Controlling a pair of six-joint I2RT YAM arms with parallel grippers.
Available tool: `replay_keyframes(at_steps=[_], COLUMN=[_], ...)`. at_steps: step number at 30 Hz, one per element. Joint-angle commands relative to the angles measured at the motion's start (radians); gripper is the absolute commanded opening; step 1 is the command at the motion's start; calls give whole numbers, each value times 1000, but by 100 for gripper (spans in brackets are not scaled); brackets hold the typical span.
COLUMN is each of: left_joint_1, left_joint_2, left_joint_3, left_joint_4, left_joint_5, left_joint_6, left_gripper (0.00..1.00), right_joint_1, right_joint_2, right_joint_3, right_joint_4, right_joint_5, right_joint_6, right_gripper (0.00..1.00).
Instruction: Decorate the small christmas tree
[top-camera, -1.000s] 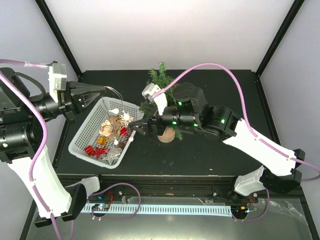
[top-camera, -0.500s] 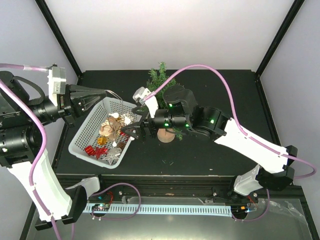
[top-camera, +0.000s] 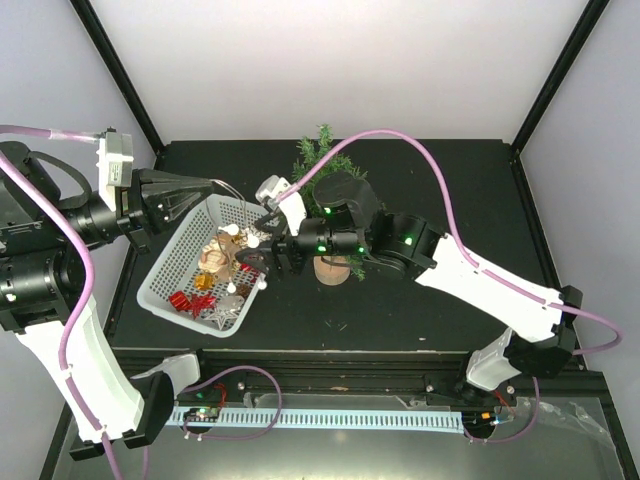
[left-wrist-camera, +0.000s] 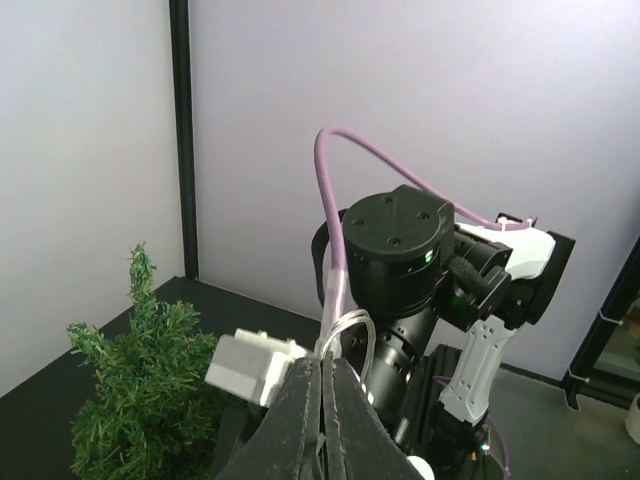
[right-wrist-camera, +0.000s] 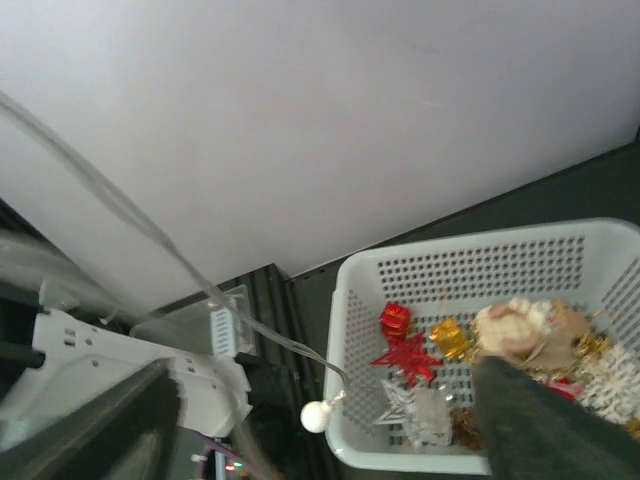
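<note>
Overhead view, wrist close-ups, right shares basket (top-camera: 180, 245)

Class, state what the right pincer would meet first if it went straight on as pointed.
Likely the white bulb on the clear string, hanging just ahead of the open right pincer, before the basket; depth unclear.

no readable text, no legible labels, brands, numbers or signs in any view

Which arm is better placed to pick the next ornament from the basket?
Right, likely. The right gripper hangs open well above the basket's right edge; the left gripper is shut on a clear wire above the basket's far edge.
</note>
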Motion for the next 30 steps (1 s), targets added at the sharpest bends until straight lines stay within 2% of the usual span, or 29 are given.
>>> replay_keyframes(at_steps=[1,3,5,6,12,18,21,22,26,27,30], left_joint_1=[3,4,4,3,3,-10,-49,-64,-98,-100,-100], left_joint_2=[-6,-6,-5,-4,-1,-2,1,-2,-17,-19,-24], left_joint_3=[-2,0,0,-1,-6,-91,-130,-152,-246,-262,-296], left_joint_4=[31,38,46,46,-27,-151,-240,-257,-263,-261,-296], left_joint_5=[34,33,34,33,8,-49,-109,-122,-176,-196,-264], left_joint_6=[-22,-27,-33,-33,46,269,394,423,475,483,575], left_gripper=[2,1,2,2,2,6,18,30,88,97,99], right_joint_1=[9,8,9,8,8,8,9,8,8,9,9], right_joint_2=[23,23,20,15,-41,-101,-78,-70,-47,-48,-56], right_joint_3=[0,-12,-23,-28,-6,139,252,279,342,346,359], right_joint_4=[27,32,32,33,-6,-82,-136,-148,-164,-160,-145], right_joint_5=[-20,-27,-19,-13,51,180,242,257,319,335,392], right_joint_6=[5,7,11,11,2,-3,-7,-5,17,24,42], right_gripper=[67,44,12,3,1,1,1,1,1,1,1])
